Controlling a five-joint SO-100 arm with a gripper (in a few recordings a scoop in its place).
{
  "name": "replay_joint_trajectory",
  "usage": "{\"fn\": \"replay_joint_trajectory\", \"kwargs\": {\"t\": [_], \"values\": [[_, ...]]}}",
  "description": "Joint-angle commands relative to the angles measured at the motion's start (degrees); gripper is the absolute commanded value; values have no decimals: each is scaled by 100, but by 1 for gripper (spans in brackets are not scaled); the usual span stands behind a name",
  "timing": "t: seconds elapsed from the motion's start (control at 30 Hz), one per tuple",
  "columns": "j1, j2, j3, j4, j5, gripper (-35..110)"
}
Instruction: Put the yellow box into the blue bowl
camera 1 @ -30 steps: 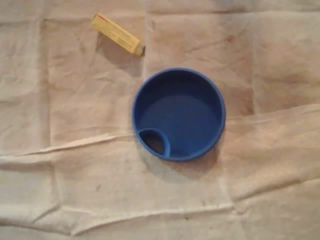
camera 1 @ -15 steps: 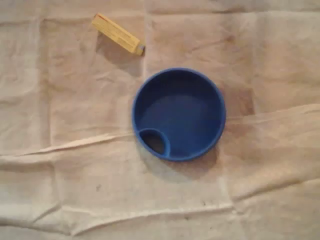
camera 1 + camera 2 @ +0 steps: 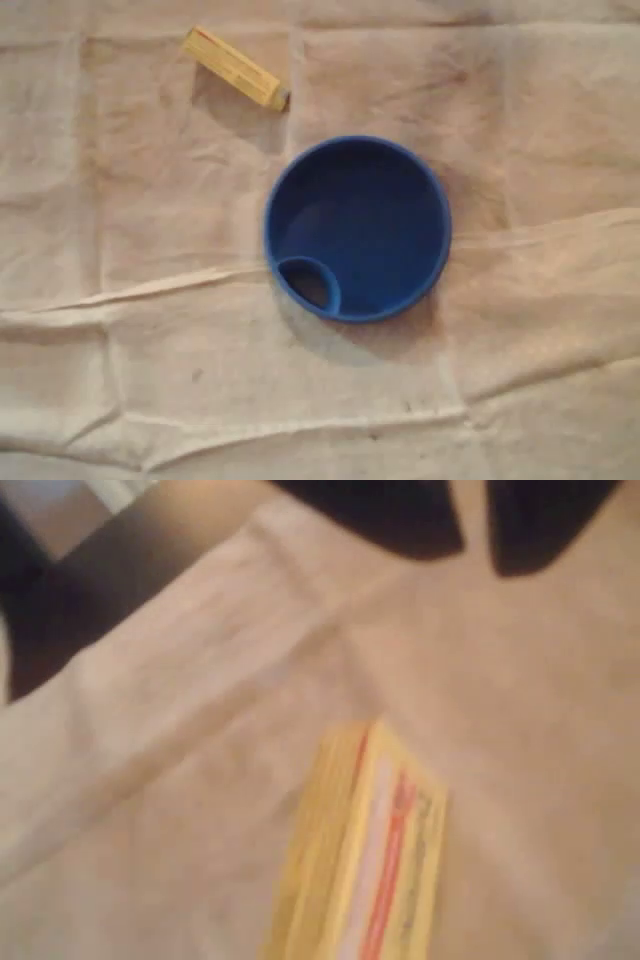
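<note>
Gripper (image 3: 477, 558) is off to the side of the box (image 3: 365, 850), fingers slightly parted (holding nothing); box is lying near the bowl (image 3: 357, 228), not touching.

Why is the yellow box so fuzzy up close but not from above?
Wrist view: the yellow box is blurred, print unreadable, perhaps too close to focus; the tool shows as soft dark shapes. Overhead view: the box and blue bowl look sharper, each casting a soft shadow on the cloth.
</note>
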Motion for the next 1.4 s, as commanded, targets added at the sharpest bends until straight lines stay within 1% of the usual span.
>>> {"fn": "replay_joint_trajectory", "kwargs": {"t": [0.0, 0.17, 0.4, 1.1, 1.37], "values": [[141, 26, -396, -18, -193, -1], [141, -18, -580, -18, -202, -1], [158, -967, -958, -18, -176, -1], [352, -4087, -4175, -9, -202, -1], [316, -4605, -4342, 0, -202, -1]]}}
